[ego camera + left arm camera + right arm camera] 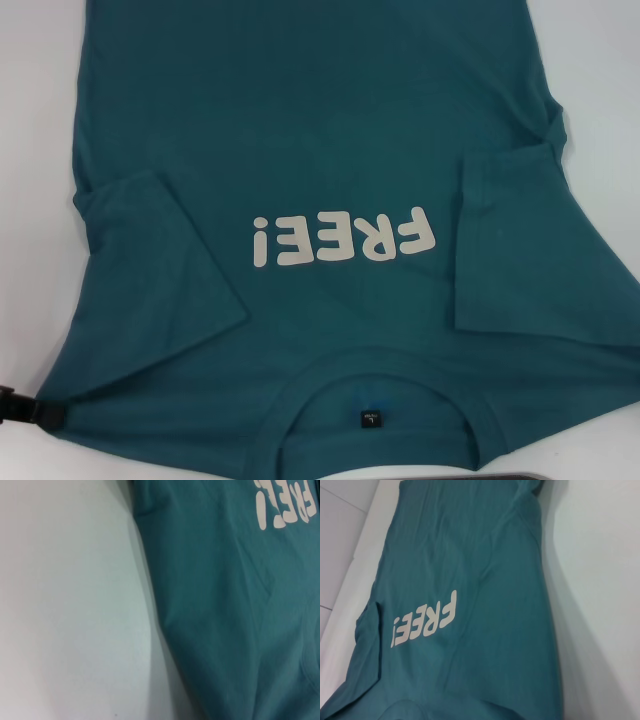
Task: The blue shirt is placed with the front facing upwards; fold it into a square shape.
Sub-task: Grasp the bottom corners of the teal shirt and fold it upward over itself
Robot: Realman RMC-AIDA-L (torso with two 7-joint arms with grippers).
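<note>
Gripper parts barely show: only a dark piece of the left gripper [25, 408] sits just outside the shirt's shoulder near the collar [380, 385]; it is clenched. Neither view shows the right gripper. The blue shirt [320, 130] lies face-up on the bench [65, 605], sleeves folded inward, long axis running away from the collar. Only the right wrist view shows the shirt's far length.
</note>
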